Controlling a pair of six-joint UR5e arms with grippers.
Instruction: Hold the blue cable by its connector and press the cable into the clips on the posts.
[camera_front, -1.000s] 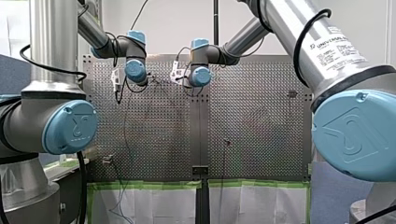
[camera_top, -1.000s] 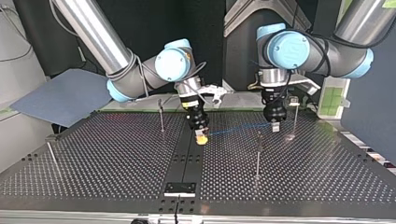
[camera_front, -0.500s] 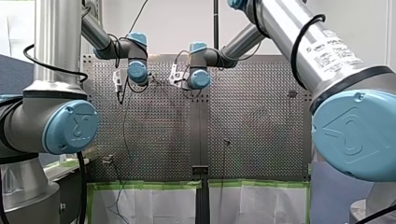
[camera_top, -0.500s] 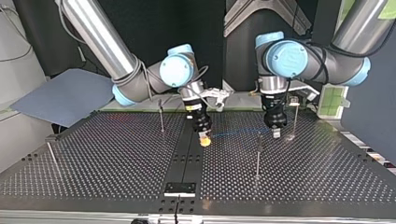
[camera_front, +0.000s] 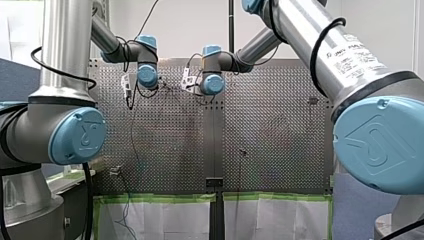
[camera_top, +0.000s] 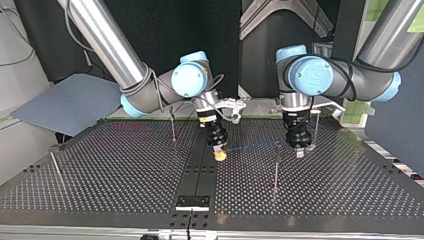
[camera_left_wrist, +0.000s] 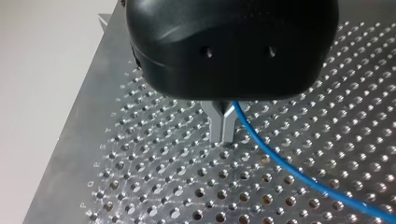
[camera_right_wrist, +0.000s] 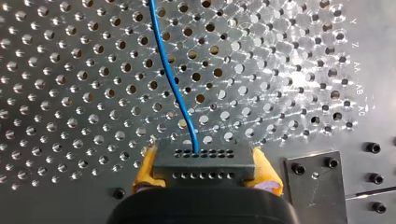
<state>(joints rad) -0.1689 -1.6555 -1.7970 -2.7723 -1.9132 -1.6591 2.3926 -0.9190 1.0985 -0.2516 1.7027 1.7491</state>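
Perforated metal bench (camera_top: 125, 175) spreads under both arms, with a dark backdrop behind them in the top view. The right end effector (camera_right_wrist: 205, 171) is clamped on a dark connector (camera_right_wrist: 204, 161), its yellow pads (camera_right_wrist: 145, 168) pressing on the connector's two ends. The blue cable (camera_right_wrist: 170, 79) leaves the connector's middle and runs ahead over the bench holes, curving slightly. A bolted plate (camera_right_wrist: 313, 173) lies on the bench just beside this end effector. The left end effector (camera_left_wrist: 223, 133) has its metal fingers (camera_left_wrist: 217, 122) drawn together, their tips near the bench. The cable comes out at their side, just under the black body, and trails away above the holes, so the fingers appear closed on it. In the top view the right end effector (camera_top: 218, 154) hangs near the bench's middle seam, and the left end effector (camera_top: 299, 150) is well to its right. The cable stretches between them as a faint blue line, clear of the surface. Along that line it passes the top of a thin post (camera_top: 276, 167) standing nearer the camera. I cannot tell whether it sits in that post's clip. A second post (camera_top: 316, 127) rises just beside the left end effector, on its far right. A third post (camera_top: 172, 125) stands left of the right end effector, and a tilted fourth post (camera_top: 55, 167) is at the bench's far left edge. Beyond that edge lies a blue-grey sheet (camera_top: 65, 102).
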